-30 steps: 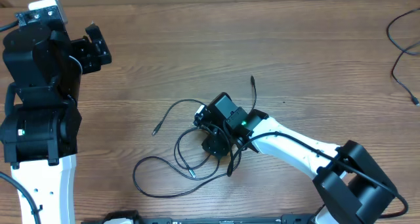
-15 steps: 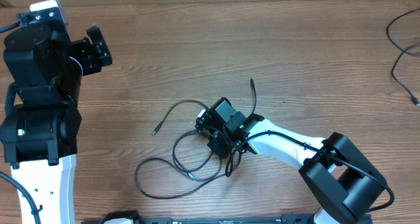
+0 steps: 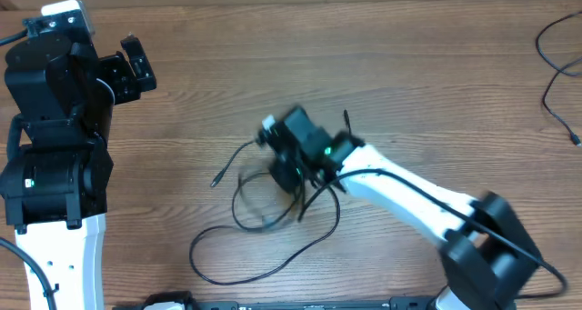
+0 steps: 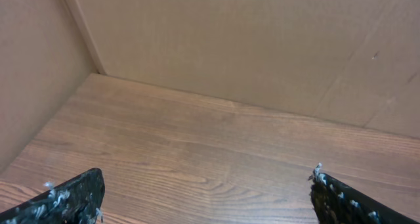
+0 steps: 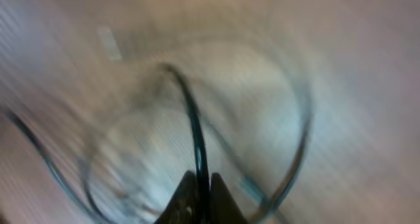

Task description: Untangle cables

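The cables lie as a loose tangle of thin black loops at the table's middle, with one plug end pointing left and another behind the right arm. My right gripper, blurred by motion, sits over the tangle's upper part. In the right wrist view it is shut on one black cable strand that rises straight from its tips, with further loops blurred around it. My left gripper stands far off at the table's back left. Its jaws are wide open over bare wood.
Thicker black cords trail along the table's far right edge. The left arm's bulky base fills the left side. A cardboard wall stands behind the table in the left wrist view.
My right gripper has shut on a cable strand and swung up and to the left, dragging the loops with it and stretching the tangle. The left arm has not moved.
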Controlling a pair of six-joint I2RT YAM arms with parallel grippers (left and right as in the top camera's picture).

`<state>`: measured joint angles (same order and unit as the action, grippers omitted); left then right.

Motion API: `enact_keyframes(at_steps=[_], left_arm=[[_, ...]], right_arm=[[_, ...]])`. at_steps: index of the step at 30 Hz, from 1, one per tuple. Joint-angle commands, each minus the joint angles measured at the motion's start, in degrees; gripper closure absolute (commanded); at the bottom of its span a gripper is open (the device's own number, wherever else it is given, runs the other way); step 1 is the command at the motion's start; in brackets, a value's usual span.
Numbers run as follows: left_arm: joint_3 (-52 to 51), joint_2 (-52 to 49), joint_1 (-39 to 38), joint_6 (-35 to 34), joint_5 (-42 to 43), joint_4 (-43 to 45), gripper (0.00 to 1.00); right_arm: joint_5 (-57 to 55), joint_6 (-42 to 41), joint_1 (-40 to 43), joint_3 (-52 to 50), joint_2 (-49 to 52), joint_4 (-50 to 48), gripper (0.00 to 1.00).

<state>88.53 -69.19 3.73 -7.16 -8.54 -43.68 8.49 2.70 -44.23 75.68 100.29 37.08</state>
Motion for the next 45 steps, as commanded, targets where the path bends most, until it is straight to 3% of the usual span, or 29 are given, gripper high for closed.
enact_keyframes(at_steps=[1, 8, 12, 21, 30, 36, 45], left_arm=[[-0.2, 0.2, -0.4, -0.6, 0.7, 0.2, 0.00], [-0.2, 0.2, -0.4, -0.6, 0.7, 0.2, 0.00], [-0.2, 0.2, -0.4, -0.6, 0.7, 0.3, 0.00], [-0.2, 0.2, -0.4, -0.6, 3.7, 0.6, 0.00], [-0.2, 0.2, -0.4, -0.6, 3.7, 0.6, 0.00], [-0.2, 0.2, -0.4, -0.6, 3.7, 0.6, 0.00], [-0.2, -1.4, -0.4, -0.6, 3.7, 0.5, 0.00]], right_arm=[[-3.8, -2.9, 0.8, 13.5, -7.3, 4.8, 0.96], [-8.4, -2.4, 4.1, 34.1, -8.5, 13.9, 0.96], [-14.5, -0.6, 8.7, 38.7, -8.5, 13.3, 0.96], [-10.8, 0.3, 26.5, 45.5, -8.5, 11.0, 0.96], [-7.5, 0.3, 52.1, 54.4, -8.5, 3.5, 0.96], [3.2, -3.4, 65.4, 63.6, -8.5, -2.1, 0.96], [7.1, -7.0, 71.3, 68.4, -8.5, -10.1, 0.96]])
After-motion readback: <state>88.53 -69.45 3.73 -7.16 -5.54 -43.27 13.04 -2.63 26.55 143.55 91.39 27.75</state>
